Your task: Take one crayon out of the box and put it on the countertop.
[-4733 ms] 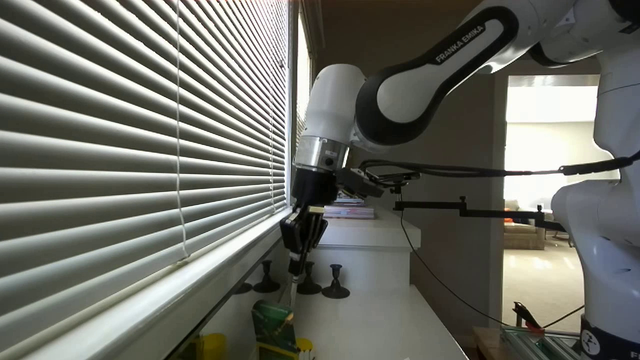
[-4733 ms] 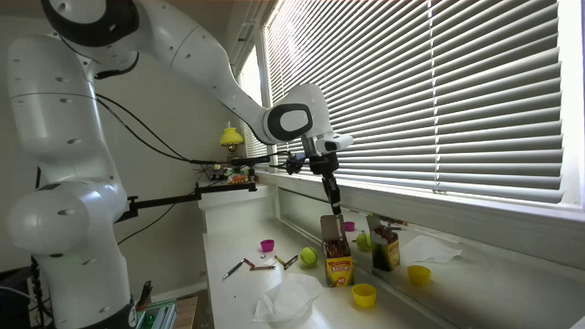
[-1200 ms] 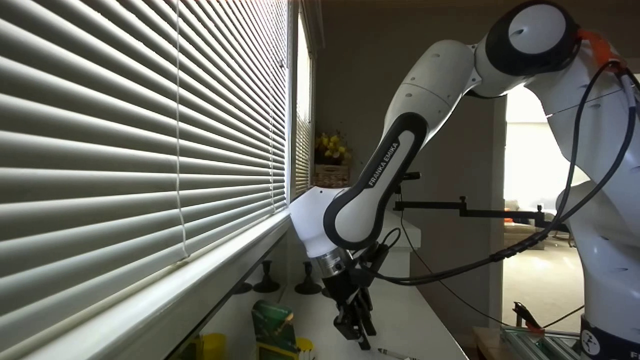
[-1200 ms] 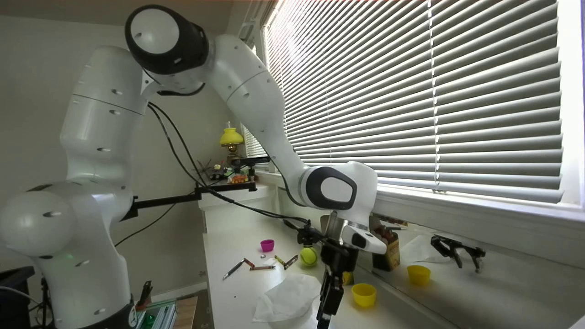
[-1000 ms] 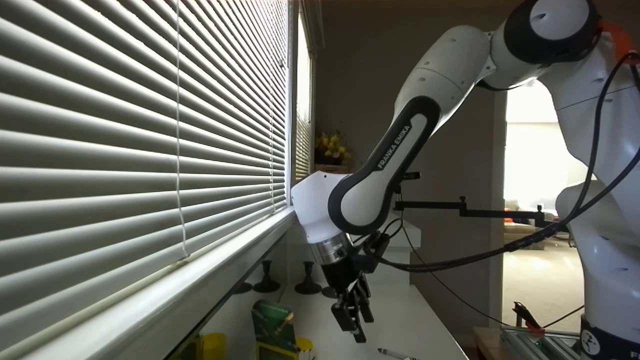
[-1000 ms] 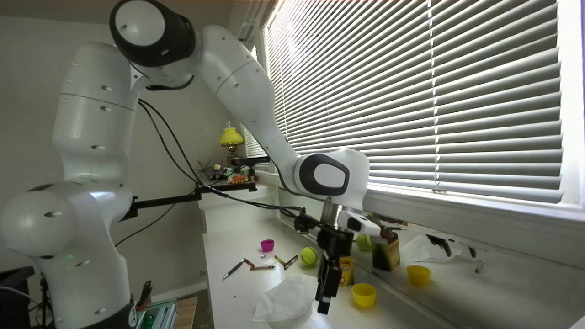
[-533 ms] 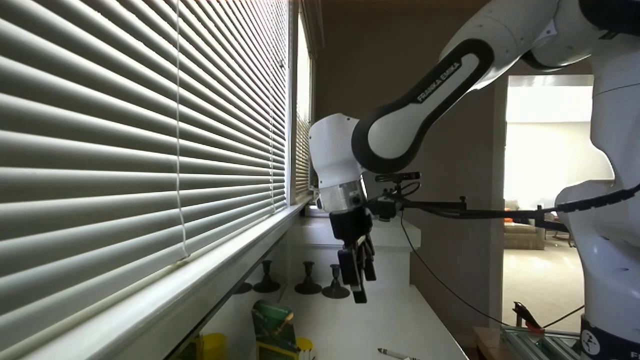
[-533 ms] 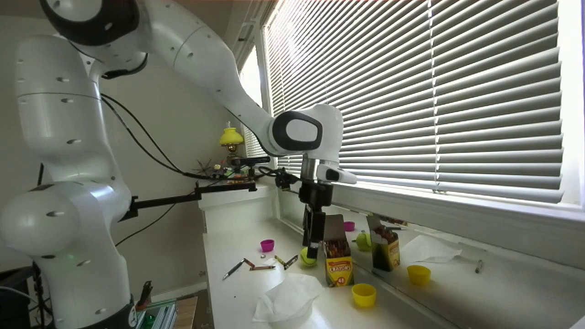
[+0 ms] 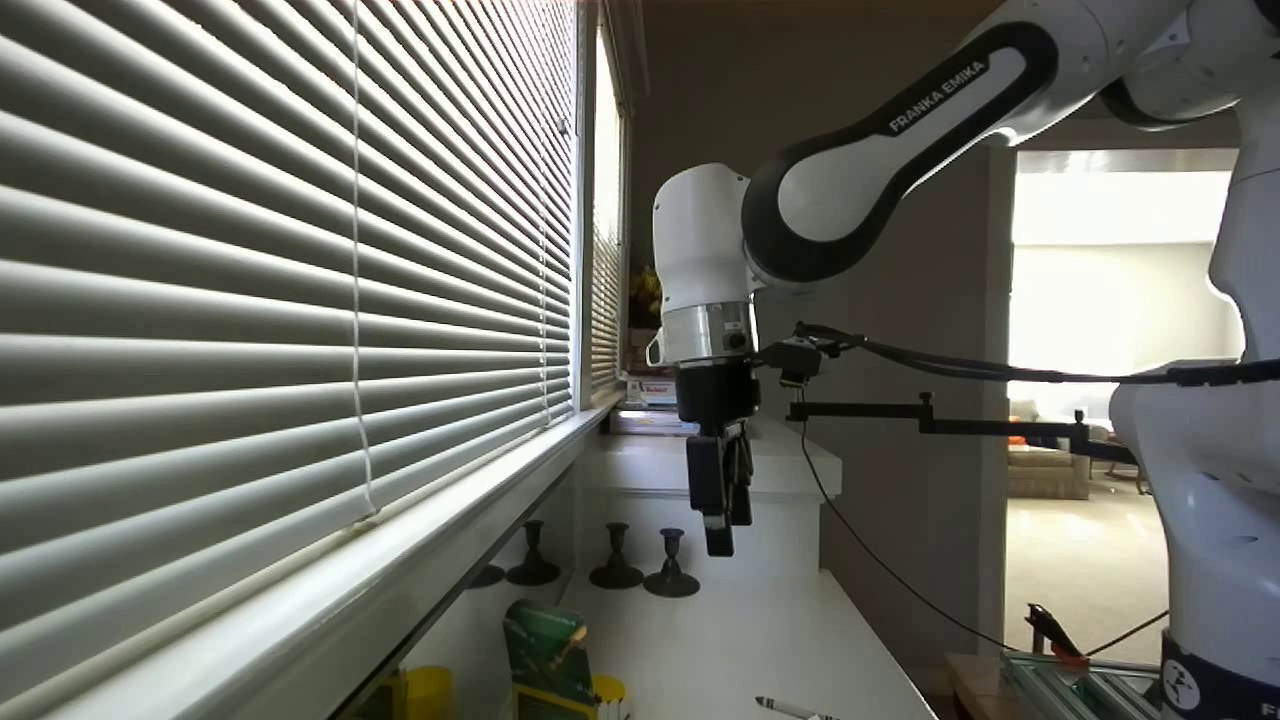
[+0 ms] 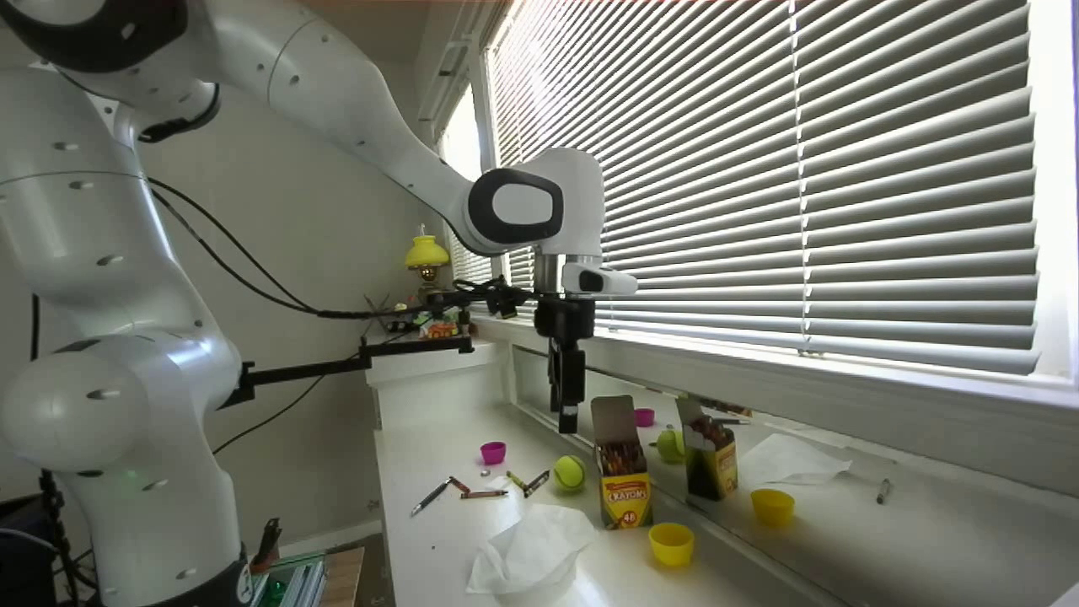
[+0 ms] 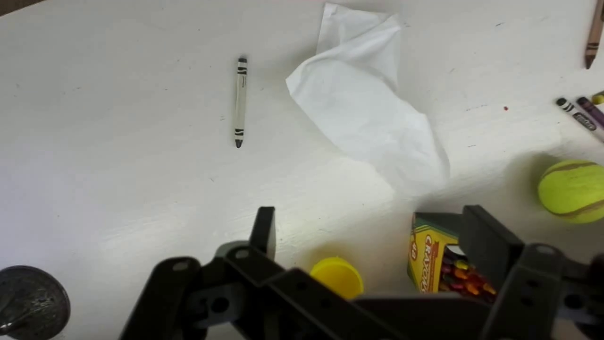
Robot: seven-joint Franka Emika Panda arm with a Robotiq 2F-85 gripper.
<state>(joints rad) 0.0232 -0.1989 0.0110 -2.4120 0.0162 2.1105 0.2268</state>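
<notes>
A whitish crayon (image 11: 240,101) with dark bands lies flat by itself on the white countertop (image 11: 141,198); an exterior view shows this crayon (image 9: 785,707) low in the picture. The yellow and green box (image 10: 625,502) stands upright with its lid up and is full of colored crayons. In the wrist view my right finger covers part of the box (image 11: 424,259). High over the counter, my gripper (image 11: 373,226) is wide open with nothing held. Both exterior views show the gripper (image 9: 722,535) pointing down, in one picture left of and above the box lid (image 10: 614,419).
A yellow cup (image 10: 672,545) stands beside the box, with a tennis ball (image 10: 569,474) behind it. A crumpled white tissue (image 10: 531,552), several loose crayons (image 10: 485,494) and a pink cup (image 10: 493,453) lie around. Dark candle holders (image 9: 672,570) stand along the counter. A mirrored back wall reflects things.
Earlier a whitish crayon hung from the gripper above the box. The gripper then went low over the counter; now the crayon lies there, and the opened gripper has risen away from it.
</notes>
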